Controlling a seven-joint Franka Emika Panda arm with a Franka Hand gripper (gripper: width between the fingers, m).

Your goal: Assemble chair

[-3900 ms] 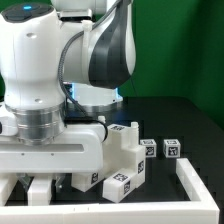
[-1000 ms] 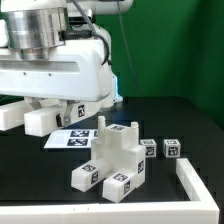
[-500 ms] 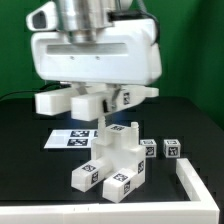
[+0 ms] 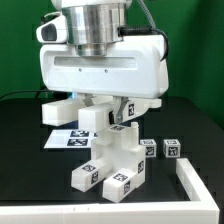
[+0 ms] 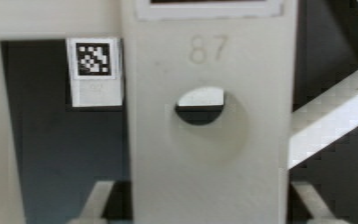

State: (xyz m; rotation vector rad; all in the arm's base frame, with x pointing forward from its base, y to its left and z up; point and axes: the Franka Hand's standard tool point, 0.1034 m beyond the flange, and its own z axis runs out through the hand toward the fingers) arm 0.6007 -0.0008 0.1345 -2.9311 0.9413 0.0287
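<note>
My gripper (image 4: 95, 120) hangs above the table's middle, shut on a long white chair slab (image 4: 58, 110) that it holds in the air. One end of the slab carries a tag (image 4: 126, 108). In the wrist view the slab (image 5: 202, 150) fills the space between my fingers (image 5: 105, 200), showing a round hole (image 5: 199, 103) and embossed digits. Below and in front stands a stack of white tagged chair blocks (image 4: 115, 162). Two small cube-ended pieces (image 4: 150, 147) (image 4: 172, 150) lie to the exterior view's right of it.
The marker board (image 4: 62, 138) lies flat on the black table behind the stack. A white raised border (image 4: 196, 186) runs along the front right. In the wrist view a tagged white piece (image 5: 94, 70) stands beyond the slab.
The gripper has carried the slab toward the exterior view's right, turned it and risen over the block stack. The blocks on the table have not moved.
</note>
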